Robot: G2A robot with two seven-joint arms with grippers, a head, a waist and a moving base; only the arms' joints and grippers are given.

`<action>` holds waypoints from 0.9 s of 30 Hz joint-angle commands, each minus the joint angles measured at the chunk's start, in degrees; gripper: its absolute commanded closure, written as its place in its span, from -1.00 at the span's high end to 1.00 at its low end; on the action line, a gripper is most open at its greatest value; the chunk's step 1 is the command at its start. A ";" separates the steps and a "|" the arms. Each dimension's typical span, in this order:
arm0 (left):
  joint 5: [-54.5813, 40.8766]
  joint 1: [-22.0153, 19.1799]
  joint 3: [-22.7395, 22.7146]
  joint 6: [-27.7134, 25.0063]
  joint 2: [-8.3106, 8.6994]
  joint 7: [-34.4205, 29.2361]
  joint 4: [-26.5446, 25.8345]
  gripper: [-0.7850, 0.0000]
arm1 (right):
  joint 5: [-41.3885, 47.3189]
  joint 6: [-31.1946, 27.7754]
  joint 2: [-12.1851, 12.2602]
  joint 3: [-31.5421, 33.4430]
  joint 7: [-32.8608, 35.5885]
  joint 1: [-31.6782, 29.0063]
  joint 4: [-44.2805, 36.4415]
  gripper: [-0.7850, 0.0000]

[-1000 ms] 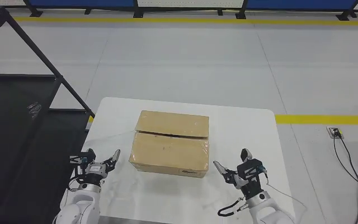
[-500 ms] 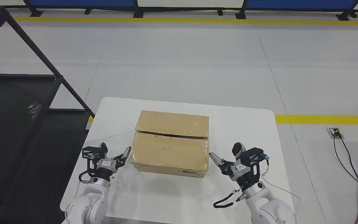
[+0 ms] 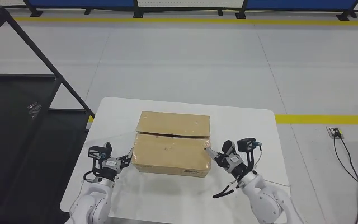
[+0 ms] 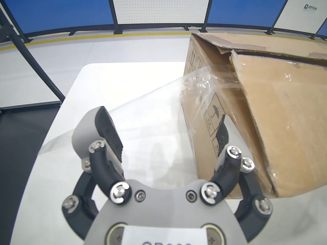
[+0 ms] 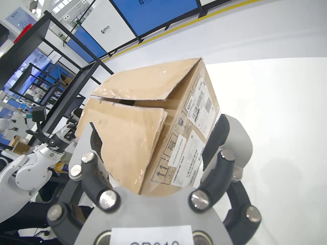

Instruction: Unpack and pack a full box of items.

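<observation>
Where it sits mid-table, cardboard box (image 3: 172,143): long axis running left to right across white table (image 3: 246,129); top flaps folded down, seam along that axis, slightly gaping. Left gripper (image 3: 127,159): at box's left end, near front corner, jaws apart. Right gripper (image 3: 212,155): at right front corner, jaws apart about that corner.

bright even light | soft shadows | wrist views bowed at edges

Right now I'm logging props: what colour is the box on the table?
The box is plain brown cardboard, seen best in the top view.
</observation>
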 commanded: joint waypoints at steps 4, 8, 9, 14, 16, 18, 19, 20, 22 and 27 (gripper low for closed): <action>-0.70 0.89 -0.59 0.83 -0.11 0.97 -0.26 1.00 | 5.13 -2.88 -0.25 -0.48 2.57 3.03 2.61 1.00; -2.65 1.41 -1.45 2.08 -0.28 1.81 -0.67 1.00 | 9.03 -5.19 -0.33 -0.30 4.42 4.65 4.22 1.00; -2.92 1.55 -1.60 2.24 -0.30 1.88 -0.78 1.00 | 9.63 -5.56 -0.32 -0.18 4.88 5.02 4.67 1.00; -3.00 1.64 -1.68 2.30 -0.32 1.87 -0.88 1.00 | 14.30 -8.27 -0.35 -0.20 7.63 6.42 6.49 1.00; -3.00 1.64 -1.68 2.30 -0.32 1.87 -0.88 1.00 | 15.79 -8.99 -0.36 -0.18 8.39 6.87 7.13 1.00; -3.00 1.64 -1.68 2.30 -0.32 1.87 -0.88 1.00 | 17.65 -9.79 -0.38 -0.27 9.35 7.32 7.81 1.00; -3.00 1.64 -1.68 2.30 -0.32 1.87 -0.88 1.00 | 18.55 -10.15 -0.39 -0.27 9.77 7.57 8.18 1.00; -3.00 1.64 -1.68 2.30 -0.32 1.87 -0.88 1.00 | 19.29 -10.55 -0.39 -0.25 10.22 7.82 8.53 1.00; -3.00 1.64 -1.68 2.30 -0.32 1.87 -0.88 1.00 | 21.52 -11.58 -0.38 -0.22 11.48 8.30 9.33 1.00; -3.00 1.64 -1.68 2.30 -0.32 1.87 -0.88 1.00 | 26.22 -14.20 -0.20 0.48 14.21 8.97 10.47 1.00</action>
